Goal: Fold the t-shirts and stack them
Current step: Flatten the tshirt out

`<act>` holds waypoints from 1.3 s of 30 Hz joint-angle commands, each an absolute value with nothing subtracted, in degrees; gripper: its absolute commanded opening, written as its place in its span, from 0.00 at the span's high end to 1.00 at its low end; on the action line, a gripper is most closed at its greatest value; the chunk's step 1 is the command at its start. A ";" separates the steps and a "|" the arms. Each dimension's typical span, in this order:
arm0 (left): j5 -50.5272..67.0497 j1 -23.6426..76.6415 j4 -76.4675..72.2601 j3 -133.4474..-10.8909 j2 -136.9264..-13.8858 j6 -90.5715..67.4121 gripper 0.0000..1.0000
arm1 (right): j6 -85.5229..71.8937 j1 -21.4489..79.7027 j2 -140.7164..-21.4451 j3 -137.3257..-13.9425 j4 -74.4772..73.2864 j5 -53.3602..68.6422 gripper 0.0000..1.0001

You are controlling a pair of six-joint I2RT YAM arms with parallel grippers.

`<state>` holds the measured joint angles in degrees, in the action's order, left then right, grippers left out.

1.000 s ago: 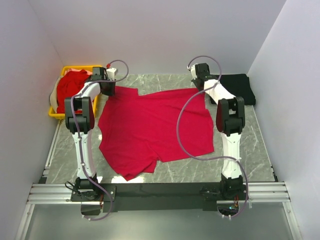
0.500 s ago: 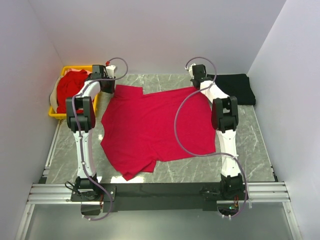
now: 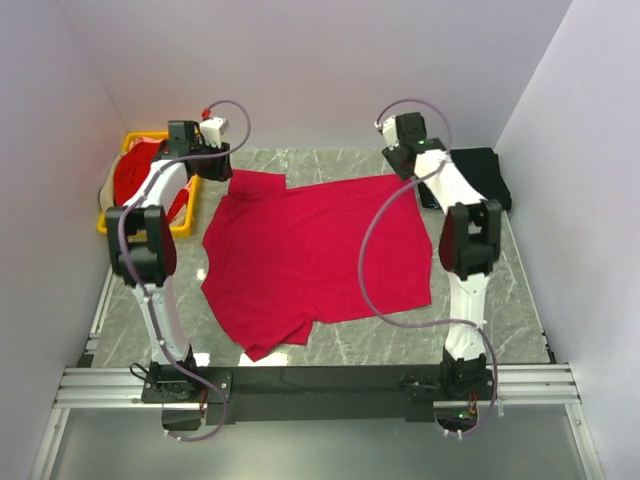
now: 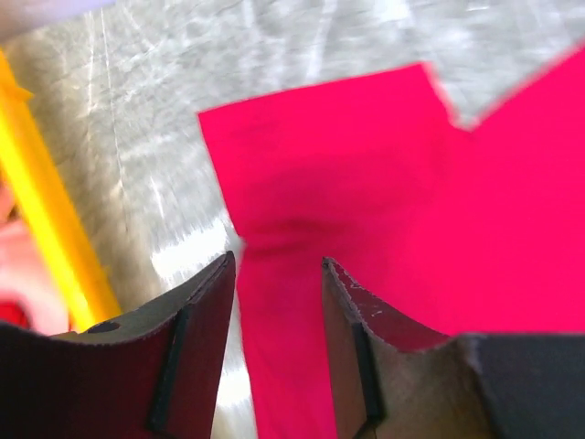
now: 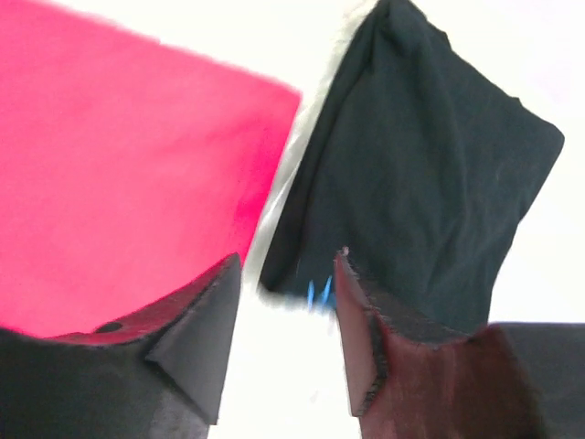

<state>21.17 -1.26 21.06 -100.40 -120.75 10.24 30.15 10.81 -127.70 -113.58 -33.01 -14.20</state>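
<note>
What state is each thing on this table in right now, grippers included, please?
Red t-shirt: spread out on the table, not yet folded.
Black t-shirt: folded, lying at the far right corner.
Basket: upright, holding red clothes.
Left gripper: open, empty, over the red t-shirt's far left corner.
Right gripper: open, empty, over the gap between the red and black t-shirts.

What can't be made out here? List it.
- Top view: left arm covers part of the basket; shirt count inside unclear.
- Top view: right arm hides the black shirt left edge.
- Right wrist view: black shirt folds blurred.
- Wrist views: red shirt cut off by frame edges.
</note>
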 commanded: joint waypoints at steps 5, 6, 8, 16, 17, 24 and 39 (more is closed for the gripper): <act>24.00 1.21 26.63 -85.55 -108.73 10.72 0.53 | 27.87 11.51 -115.49 -103.13 -54.75 7.35 0.60; 23.73 1.58 26.72 -83.95 -108.29 10.81 0.54 | 28.12 11.51 -115.14 -101.18 -55.63 8.77 0.63; 22.86 2.72 26.89 -80.44 -107.67 10.90 0.55 | 27.78 11.86 -113.74 -94.79 -55.81 11.06 0.71; 18.73 4.31 26.72 -75.06 -109.95 10.63 0.59 | 25.84 12.66 -114.33 -82.01 -50.46 12.40 0.81; 18.20 4.22 26.37 -75.23 -110.73 10.46 0.59 | 25.58 12.66 -115.04 -81.65 -49.93 12.04 0.81; 14.33 2.11 29.00 -85.41 -120.83 9.85 0.61 | 23.12 13.01 -124.88 -95.51 -51.93 8.79 0.79; 31.55 3.34 27.51 -83.77 -107.15 14.59 0.50 | 14.95 0.28 -104.25 -86.07 -57.39 25.13 0.46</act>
<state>25.61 1.28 29.06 -85.43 -115.52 12.91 19.16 4.25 -112.18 -91.09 -57.65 20.97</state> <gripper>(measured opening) 0.493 0.519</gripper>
